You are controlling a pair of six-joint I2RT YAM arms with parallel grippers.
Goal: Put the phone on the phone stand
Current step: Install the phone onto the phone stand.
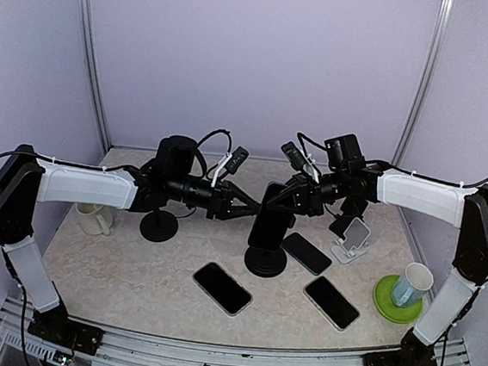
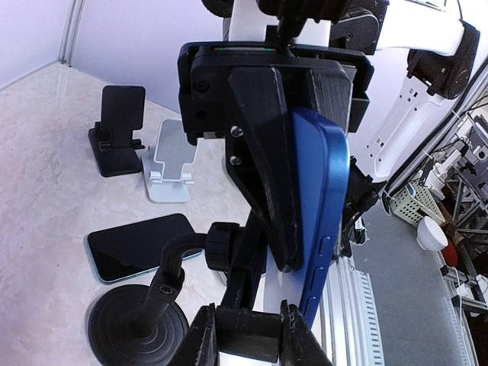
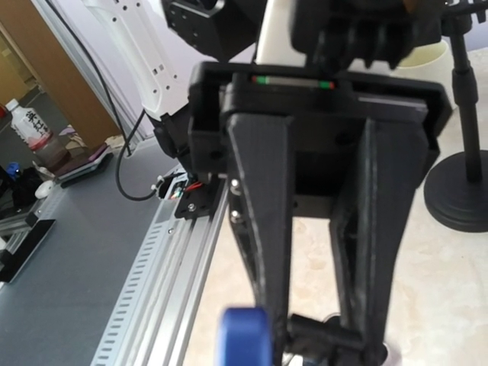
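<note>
Phone upright at mid-table, directly over the round black base of the phone stand, dark glossy screen turned toward the top camera. Edge-on from the left wrist: blue frame with rounded corners, slim side buttons, black front. Pinched at its left edge by the left gripper, fingers only narrowly apart on the thin body. Right gripper drawn nearly together, tips by the phone's upper right corner at the stand's black arm; cannot tell whether clamped on that arm. Around the base, on the marble-patterned table: three spare phones lying flat, a white folding stand, a second round-based stand, a cream mug, a cup on a green coaster.
</note>
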